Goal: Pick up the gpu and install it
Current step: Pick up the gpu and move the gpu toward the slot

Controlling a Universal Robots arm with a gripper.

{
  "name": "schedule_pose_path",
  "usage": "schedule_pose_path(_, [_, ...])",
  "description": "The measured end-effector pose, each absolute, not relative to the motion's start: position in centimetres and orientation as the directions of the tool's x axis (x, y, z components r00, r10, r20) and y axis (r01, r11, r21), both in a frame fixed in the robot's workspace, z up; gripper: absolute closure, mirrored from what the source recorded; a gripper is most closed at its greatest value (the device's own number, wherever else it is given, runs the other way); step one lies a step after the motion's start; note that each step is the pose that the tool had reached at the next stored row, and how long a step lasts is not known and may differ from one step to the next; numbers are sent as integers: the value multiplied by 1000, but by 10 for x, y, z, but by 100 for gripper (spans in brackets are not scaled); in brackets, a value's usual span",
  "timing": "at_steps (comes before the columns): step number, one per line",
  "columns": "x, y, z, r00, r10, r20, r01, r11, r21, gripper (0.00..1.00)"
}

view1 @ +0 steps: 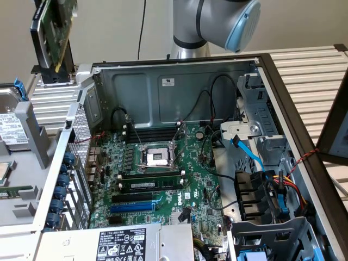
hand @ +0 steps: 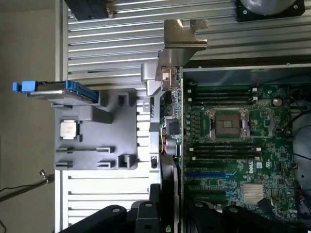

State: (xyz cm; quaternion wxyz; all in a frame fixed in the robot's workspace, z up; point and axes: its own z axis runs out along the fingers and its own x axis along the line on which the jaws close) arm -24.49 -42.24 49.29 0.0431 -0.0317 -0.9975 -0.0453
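1. Black fingers [hand: 146, 213] are grasping the green, black-shrouded gpu card [view1: 53, 32], holding it high beyond the open metal case [view1: 179, 81], on the exterior view's far left.
2. The carrying step is likely underway; seating is calling for alignment over the blue motherboard slot [view1: 133, 206].

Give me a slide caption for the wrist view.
The gripper holds the gpu edge-on over the rim of the open case, motherboard exposed.

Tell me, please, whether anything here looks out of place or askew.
The gpu stands out: held by the tool, it hangs tilted in the air at the exterior view's upper left, not seated in any slot of the motherboard. Nothing looks spilled or damaged.
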Motion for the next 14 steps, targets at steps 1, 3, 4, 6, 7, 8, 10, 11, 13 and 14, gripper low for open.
schedule_pose_path(1, [-241,-423,493,-994,59,89,67,994,88,73])
schedule_pose_path(3, [-231,-425,493,-994,59,90,67,994,88,73])
schedule_pose_path(4, [-227,-425,493,-994,59,90,67,994,88,73])
schedule_pose_path(6, [-218,-426,493,-994,59,90,67,994,88,73])
schedule_pose_path(7, [-213,-427,493,-994,59,90,67,994,88,73])
schedule_pose_path(8, [-209,-427,493,-994,59,90,67,994,88,73])
schedule_pose_path(10, [-200,-427,493,-994,59,90,67,994,87,73])
schedule_pose_path(11, [-195,-428,493,-994,59,90,67,994,87,73])
schedule_pose_path(13, [-186,-429,492,-994,59,90,67,994,87,73])
schedule_pose_path(14, [-181,-429,492,-994,59,90,67,994,87,73])
